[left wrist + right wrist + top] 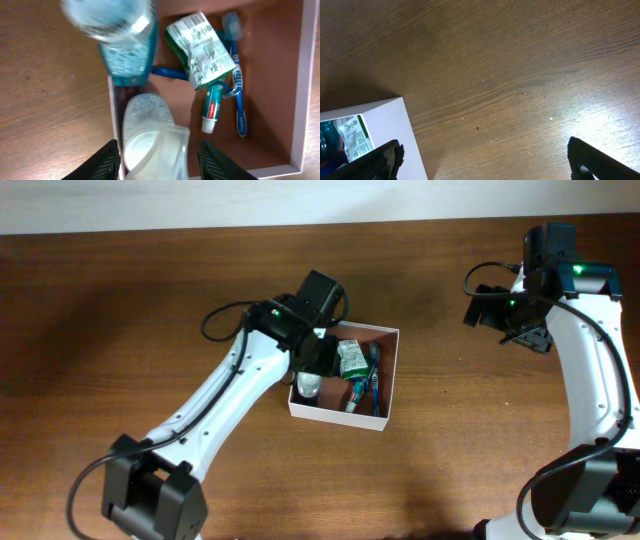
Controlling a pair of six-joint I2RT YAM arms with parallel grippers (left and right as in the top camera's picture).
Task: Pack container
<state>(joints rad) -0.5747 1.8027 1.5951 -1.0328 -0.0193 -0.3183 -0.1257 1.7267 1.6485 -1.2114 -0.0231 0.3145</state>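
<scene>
Presently, near table centre: container, white walls, reddish-brown floor. Bare wood beside it at 3 and 6 o'clock.

Left gripper: over the container's 9 o'clock wall, released, fingers spread either side of a clear white-capped bottle. Bottle standing by that wall, with a sliver of gap on the cap side.

Contents, left wrist view:
- At 11 o'clock, teal mouthwash bottle, near end blurred.
- At 12 o'clock, green-and-white sachet, fine print too small to read.
- At centre, small toothpaste tube, red-and-white band, lettering reads Colgate.
- Just beside it at 3 o'clock, blue toothbrush.
- Open floor beyond the toothbrush toward 3 to 5 o'clock.

Right gripper: spread wide, nothing between, over bare wood well apart at the container's 3 o'clock.
</scene>
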